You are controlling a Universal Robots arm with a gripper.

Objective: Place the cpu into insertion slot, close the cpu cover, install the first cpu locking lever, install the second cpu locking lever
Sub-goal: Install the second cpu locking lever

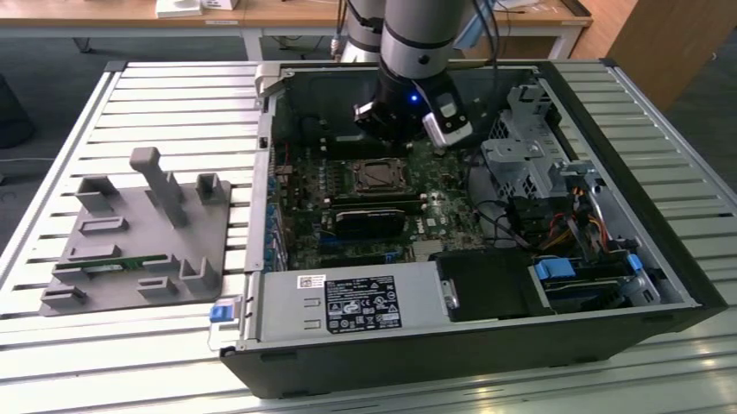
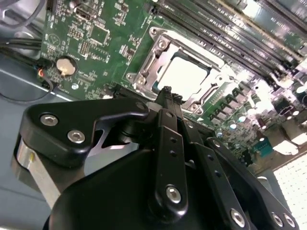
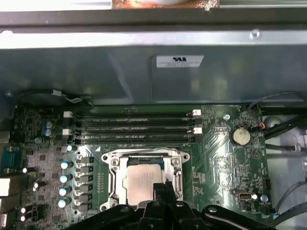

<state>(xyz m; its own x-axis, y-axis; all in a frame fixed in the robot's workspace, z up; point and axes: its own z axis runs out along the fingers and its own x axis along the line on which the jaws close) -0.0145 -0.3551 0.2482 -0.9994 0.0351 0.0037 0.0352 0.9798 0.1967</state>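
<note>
The cpu (image 3: 141, 179) (image 2: 181, 74) lies flat in its socket on the green motherboard, its silvery top showing. The cpu cover (image 3: 113, 168) (image 2: 152, 52), a thin metal frame, lies down around it. In the exterior view the socket (image 1: 378, 177) sits mid-board inside the open computer case. My gripper (image 3: 162, 186) (image 2: 167, 92) hangs just above the socket's edge with its black fingers pressed together, shut and holding nothing. In the exterior view the gripper (image 1: 406, 145) is just behind the socket. Whether the locking levers are latched I cannot tell.
Memory slots (image 3: 132, 125) run beside the socket, and a row of capacitors (image 3: 64, 178) stands on another side. A coin battery (image 3: 240, 136) sits on the board. The case wall (image 1: 271, 147) and drive cage (image 1: 524, 155) hem in the board. A grey fixture (image 1: 144, 233) stands at the exterior view's left.
</note>
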